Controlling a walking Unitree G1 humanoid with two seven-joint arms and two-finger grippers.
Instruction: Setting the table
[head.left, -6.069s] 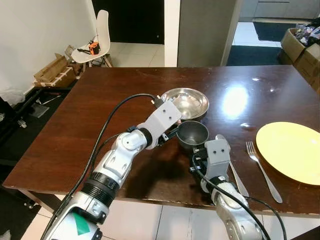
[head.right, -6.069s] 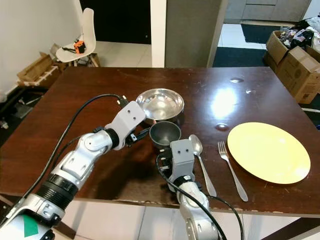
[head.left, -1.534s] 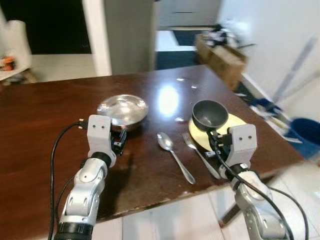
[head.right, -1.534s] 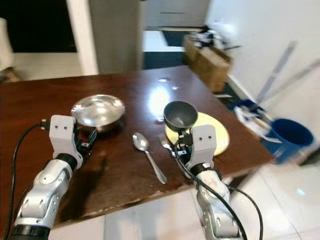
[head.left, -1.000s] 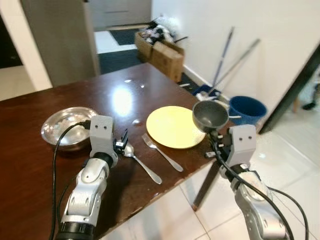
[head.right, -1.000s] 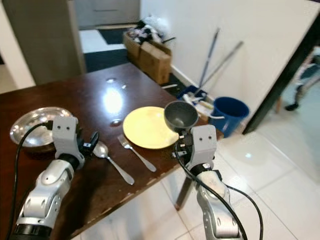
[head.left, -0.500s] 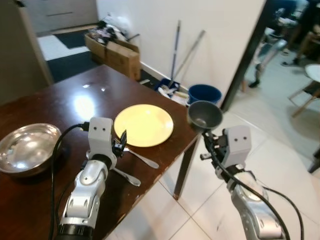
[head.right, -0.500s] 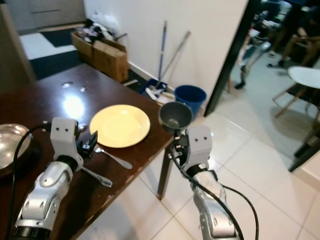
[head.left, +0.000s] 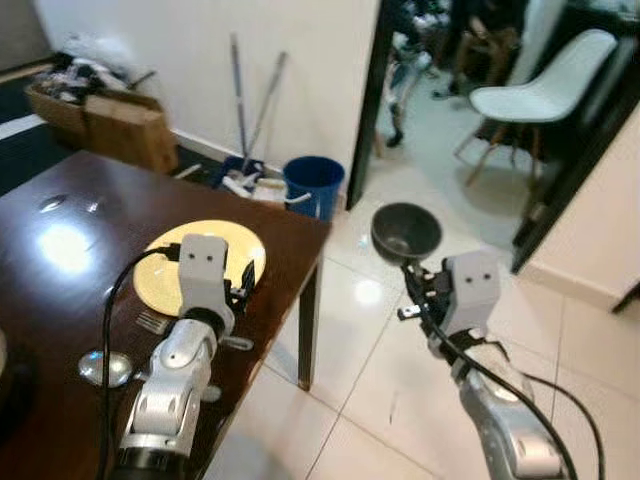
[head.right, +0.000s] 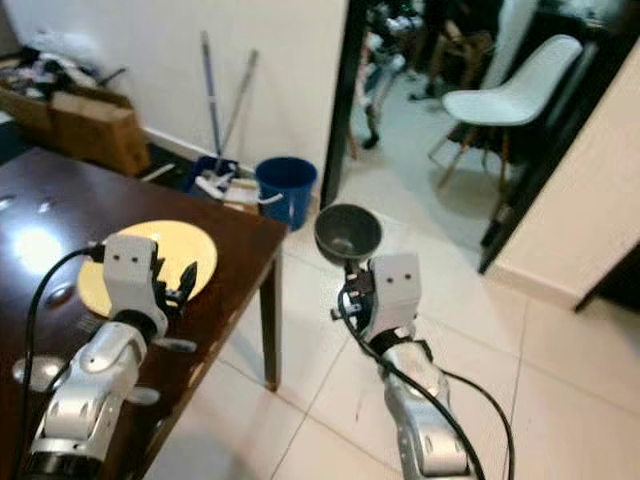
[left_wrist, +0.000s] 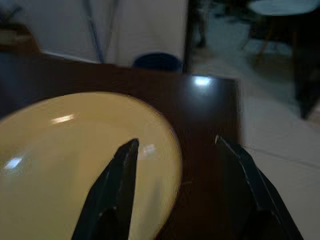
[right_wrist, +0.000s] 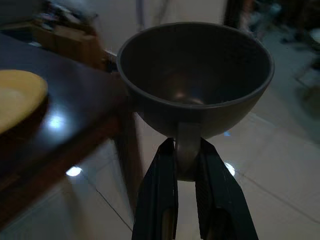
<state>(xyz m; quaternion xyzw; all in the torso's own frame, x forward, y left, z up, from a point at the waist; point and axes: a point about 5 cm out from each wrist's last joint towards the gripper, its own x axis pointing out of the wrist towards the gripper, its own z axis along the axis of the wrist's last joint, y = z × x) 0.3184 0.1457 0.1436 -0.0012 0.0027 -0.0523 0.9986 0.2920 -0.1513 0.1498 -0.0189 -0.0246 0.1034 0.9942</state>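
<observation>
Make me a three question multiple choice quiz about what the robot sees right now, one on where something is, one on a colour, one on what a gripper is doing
1. Where is the grey bowl?
A. Resting on the yellow plate
B. Held up over the tiled floor, off the table's edge
C. Sitting on the white chair

2. What colour is the bucket by the wall?
A. Blue
B. Red
C. Green

3. What state is the left gripper in?
A. Shut on a fork
B. Shut on the plate's rim
C. Open, holding nothing

Answers:
1 B: the right gripper holds the bowl by its handle, with pale floor tiles below it and the table to its left.
2 A: the bucket standing below the leaning mop handles is plainly blue.
3 C: in the left wrist view the two black fingers stand well apart above the yellow plate, nothing between them.
</observation>
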